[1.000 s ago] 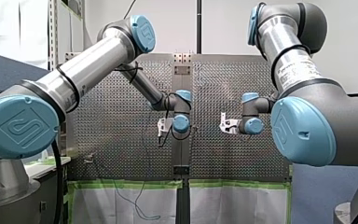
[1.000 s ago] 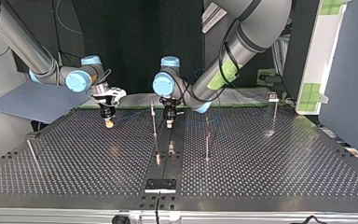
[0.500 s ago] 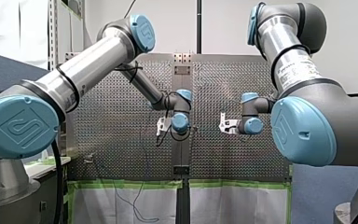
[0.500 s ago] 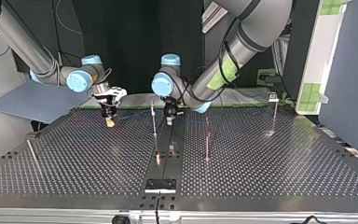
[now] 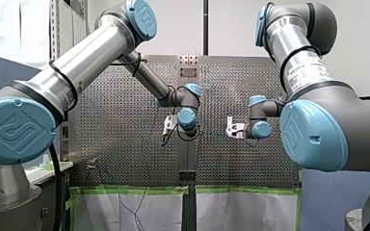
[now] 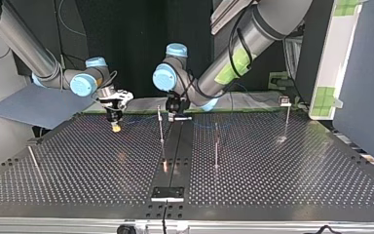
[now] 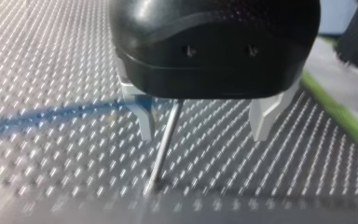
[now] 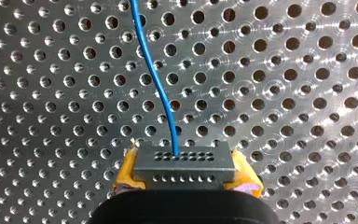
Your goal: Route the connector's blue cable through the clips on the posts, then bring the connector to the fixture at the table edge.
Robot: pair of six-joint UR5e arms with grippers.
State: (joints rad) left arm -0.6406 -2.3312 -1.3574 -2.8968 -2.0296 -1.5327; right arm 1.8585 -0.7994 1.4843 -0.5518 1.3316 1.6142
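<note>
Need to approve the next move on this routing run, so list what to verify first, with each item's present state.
1. The connector is clamped in my right gripper: ok, it sits between the yellow pads.
2. The blue cable leaves the connector without a kink: ok, it makes one smooth curve.
3. Opening of my left gripper: ok, its fingers are apart.
4. The post stands between those fingers: ok.
5. Cable gripped by my left gripper: not ok, it only reaches one finger.
6. Cable routed on the post: cannot tell, the gripper body hides the post's top.
</note>
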